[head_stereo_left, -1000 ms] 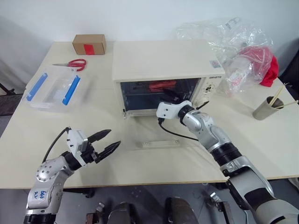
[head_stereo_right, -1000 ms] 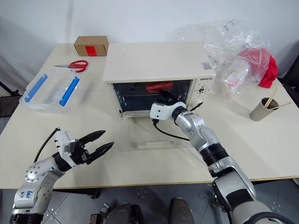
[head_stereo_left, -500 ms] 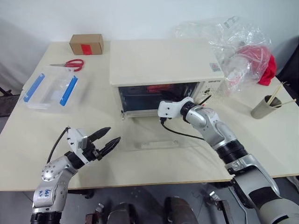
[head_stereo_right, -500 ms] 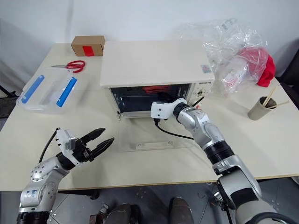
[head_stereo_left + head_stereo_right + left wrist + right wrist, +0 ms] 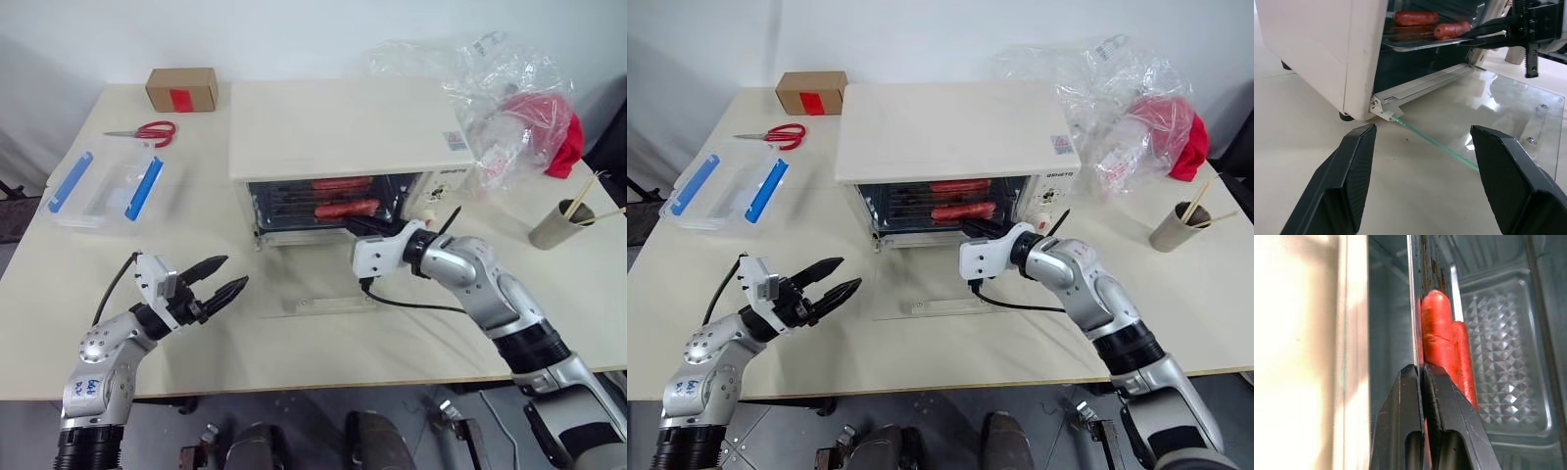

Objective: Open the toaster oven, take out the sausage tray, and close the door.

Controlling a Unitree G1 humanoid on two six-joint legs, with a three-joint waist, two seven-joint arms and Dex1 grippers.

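Since a second ago you closed the right gripper (image 5: 1422, 377) on the sausage tray's (image 5: 1420, 43) front rim and drew it toward the toaster oven's (image 5: 343, 127) mouth, over the flat-open door (image 5: 1488, 112), while your left gripper (image 5: 220, 277) hung open, so extraction had begun.

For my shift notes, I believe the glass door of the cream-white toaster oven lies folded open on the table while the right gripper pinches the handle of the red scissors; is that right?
Not quite. The glass door of the cream-white toaster oven does lie open, but the right gripper is shut on the rim of the silvery sausage tray, as the right wrist view shows. The red scissors lie untouched by the cardboard box.
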